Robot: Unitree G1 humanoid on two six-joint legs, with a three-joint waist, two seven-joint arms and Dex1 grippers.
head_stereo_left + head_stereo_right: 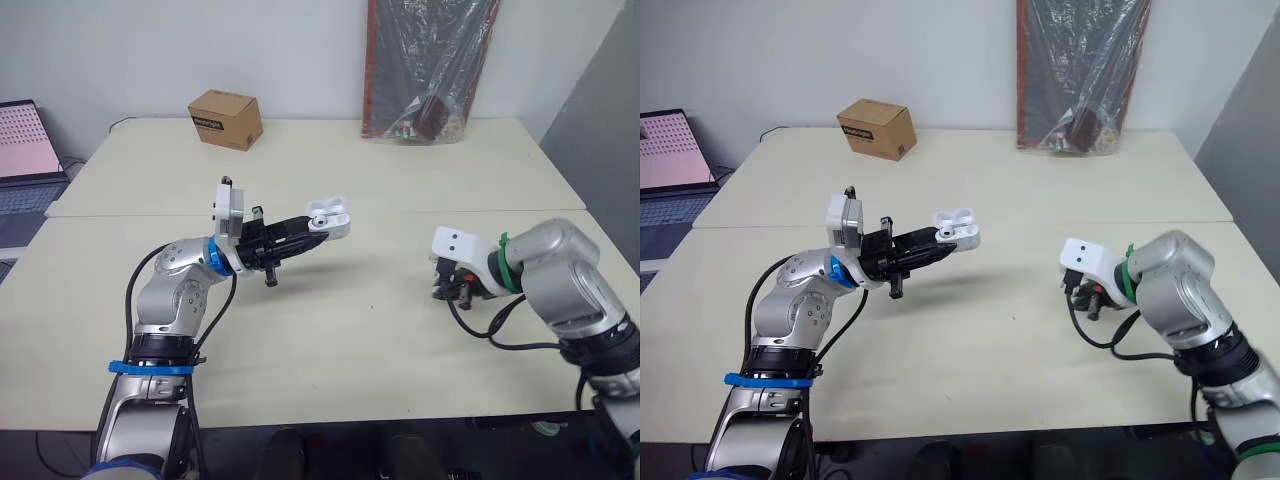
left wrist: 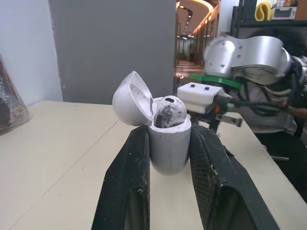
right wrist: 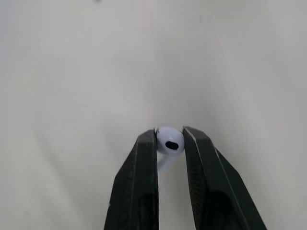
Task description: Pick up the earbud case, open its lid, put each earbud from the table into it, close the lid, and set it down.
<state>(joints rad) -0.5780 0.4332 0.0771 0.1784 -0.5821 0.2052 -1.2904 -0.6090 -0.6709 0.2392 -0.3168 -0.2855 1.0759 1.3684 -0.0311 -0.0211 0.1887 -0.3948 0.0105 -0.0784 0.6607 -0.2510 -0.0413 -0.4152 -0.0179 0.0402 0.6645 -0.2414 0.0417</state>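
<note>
Past halfway I reckon: left claw (image 1: 306,232) pinches the glossy white earbud case (image 2: 169,149), lid open, one white earbud (image 2: 169,111) seated; right claw (image 3: 169,134), well right of the case, pinches the second earbud (image 3: 169,142); insertion, closing, set-down remain.

Earbud case (image 2: 168,148): white, rounded, being held off the table (image 1: 330,330) between the left gripper's (image 2: 170,134) two fingers. Lid standing open, tipping back on its hinge. First earbud (image 2: 169,112): white, dark-smudged, sitting in the case's mouth. Second earbud (image 3: 170,140): white with a dark oval opening, being pinched between the right gripper's (image 3: 170,136) fingertips, low over the tabletop.
</note>
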